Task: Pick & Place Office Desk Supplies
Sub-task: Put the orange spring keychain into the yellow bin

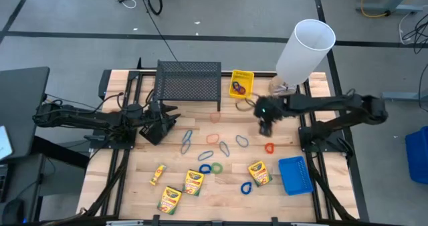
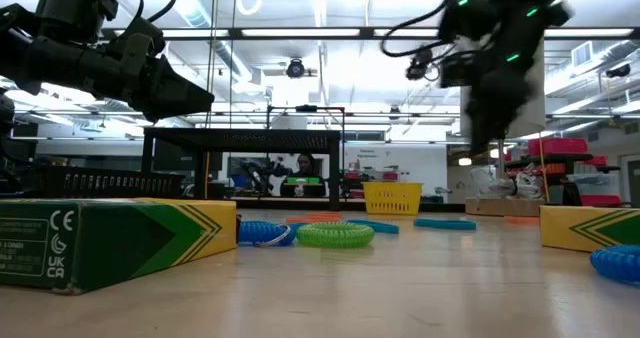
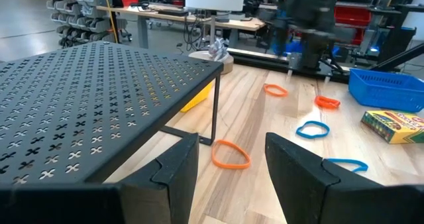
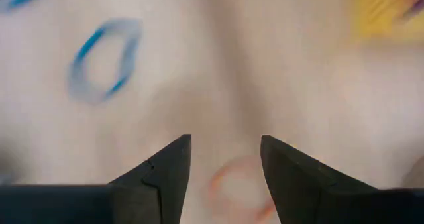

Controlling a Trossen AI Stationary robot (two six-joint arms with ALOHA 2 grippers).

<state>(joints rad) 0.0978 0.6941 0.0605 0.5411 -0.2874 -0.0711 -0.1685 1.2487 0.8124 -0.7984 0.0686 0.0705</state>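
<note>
Even, bright overhead light falls across the wooden table (image 1: 214, 186) in the high view, with only soft, short shadows beneath the things on it. In the low view, ceiling strip lights glare along the top of the frame, turning both arms into dark silhouettes, while the crayon box (image 2: 110, 240) at lower left looms large and soft. The right wrist view is heavily motion-blurred, a blue loop (image 4: 106, 58) at upper left smeared; the left wrist view is sharp up close, though the far arm at its top blurs.
</note>
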